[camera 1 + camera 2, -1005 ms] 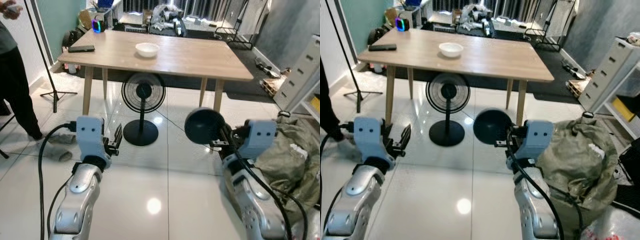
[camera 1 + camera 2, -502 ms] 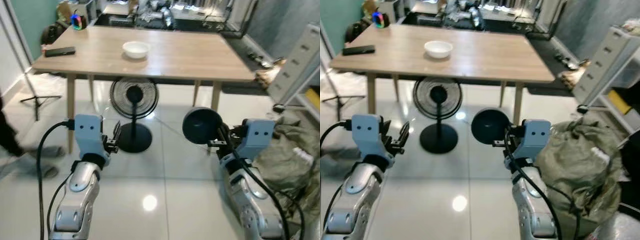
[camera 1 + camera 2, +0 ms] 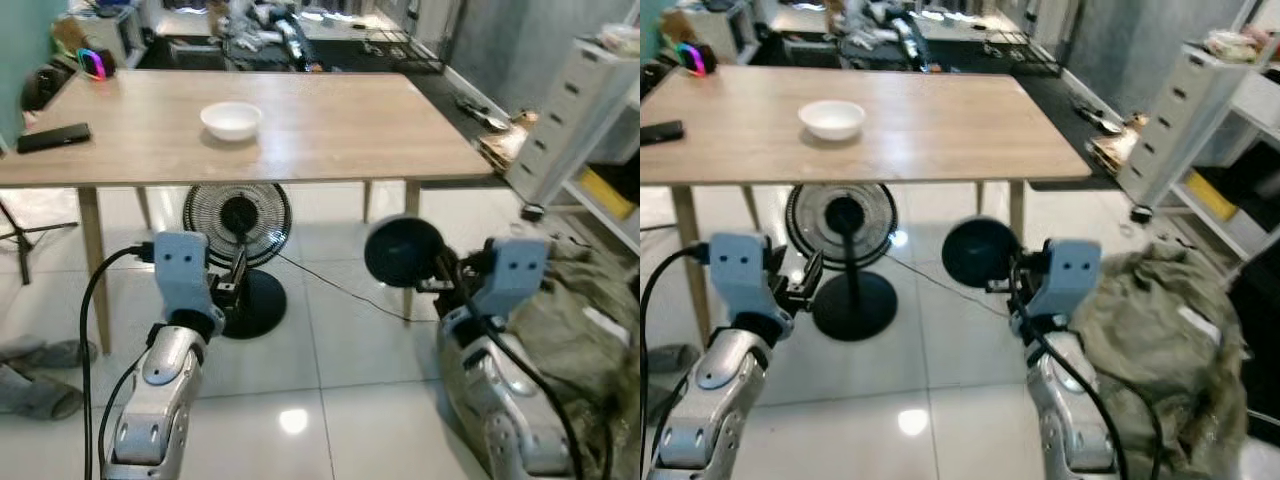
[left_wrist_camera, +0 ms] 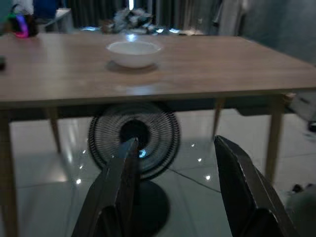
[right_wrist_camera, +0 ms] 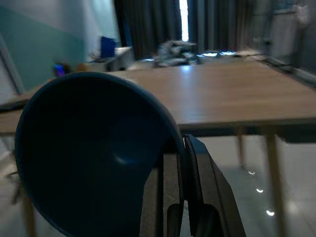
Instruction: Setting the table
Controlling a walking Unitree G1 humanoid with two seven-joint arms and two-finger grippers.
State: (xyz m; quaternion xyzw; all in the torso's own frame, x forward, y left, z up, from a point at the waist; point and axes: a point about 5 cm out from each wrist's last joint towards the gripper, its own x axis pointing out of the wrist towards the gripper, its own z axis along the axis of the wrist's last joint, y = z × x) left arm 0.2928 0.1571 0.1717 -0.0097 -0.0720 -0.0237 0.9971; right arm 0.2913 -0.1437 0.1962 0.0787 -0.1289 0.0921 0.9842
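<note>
The right hand (image 3: pixel 437 283) grips the rim of a dark blue bowl (image 3: pixel 403 252), its two fingers pinched shut on the edge, holding the bowl tipped on its side below the near edge of the table (image 3: pixel 330 120). The left hand (image 3: pixel 236 285) is parted and holds nothing. A standing fan (image 3: pixel 238 220) sits on the glossy tiled floor (image 3: pixel 340 340) under the table, just ahead of the left hand. On the table: a small white bowl (image 3: pixel 231 120), a black remote (image 3: pixel 47 137) and a glowing speaker (image 3: pixel 91 63). Right of the table, a white drawer unit (image 3: pixel 575 110)
</note>
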